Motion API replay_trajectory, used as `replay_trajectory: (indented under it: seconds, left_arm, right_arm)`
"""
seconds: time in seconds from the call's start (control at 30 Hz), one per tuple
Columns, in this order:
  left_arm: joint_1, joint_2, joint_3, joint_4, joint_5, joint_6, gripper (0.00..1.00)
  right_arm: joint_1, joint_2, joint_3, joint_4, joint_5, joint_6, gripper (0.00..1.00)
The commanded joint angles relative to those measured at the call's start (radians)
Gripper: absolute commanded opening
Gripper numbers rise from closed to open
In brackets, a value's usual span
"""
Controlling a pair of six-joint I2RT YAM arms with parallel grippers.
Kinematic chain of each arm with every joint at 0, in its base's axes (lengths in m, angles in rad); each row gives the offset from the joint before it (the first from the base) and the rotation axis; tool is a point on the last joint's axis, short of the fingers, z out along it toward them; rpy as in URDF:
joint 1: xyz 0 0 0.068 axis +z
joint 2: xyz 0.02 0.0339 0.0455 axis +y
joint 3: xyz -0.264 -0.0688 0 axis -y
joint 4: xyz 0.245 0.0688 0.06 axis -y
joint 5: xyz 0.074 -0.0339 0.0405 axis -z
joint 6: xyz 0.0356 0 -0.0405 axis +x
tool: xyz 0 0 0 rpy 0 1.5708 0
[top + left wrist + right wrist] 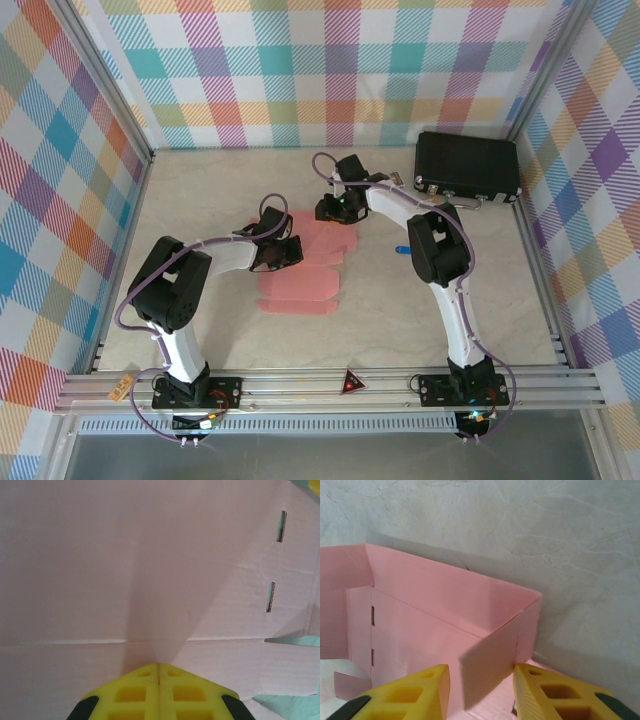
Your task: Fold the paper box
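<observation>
Paper box [300, 285] partly hidden beneath left tool [159, 666], pressed together, and right tool [480, 668], apart astride an upright flap [490, 650]

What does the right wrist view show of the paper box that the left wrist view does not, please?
Right wrist: the paper box with walls raised, meeting at a corner, the right gripper open astride one wall, bare table beyond. Left wrist: a flat creased panel with the left gripper shut above it. Both: pink card, two slots, yellow fingers.
</observation>
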Motion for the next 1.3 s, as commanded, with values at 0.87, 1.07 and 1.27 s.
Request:
replay_trajectory:
  seconds: [0.87, 1.07, 1.27]
  left_arm:
    - [0.186, -0.273, -0.061, -0.261, -0.169, 0.141, 0.53]
    - [0.233, -0.228, -0.088, -0.201, -0.067, 0.185, 0.55]
    - [0.245, -0.138, -0.05, -0.159, 0.016, 0.212, 0.54]
  right_arm:
    - [0.128, -0.209, -0.334, 0.112, -0.046, 0.005, 0.26]
    - [0.13, -0.186, -0.35, 0.105, -0.039, 0.002, 0.25]
    - [0.132, -0.165, -0.372, 0.102, -0.042, 0.014, 0.23]
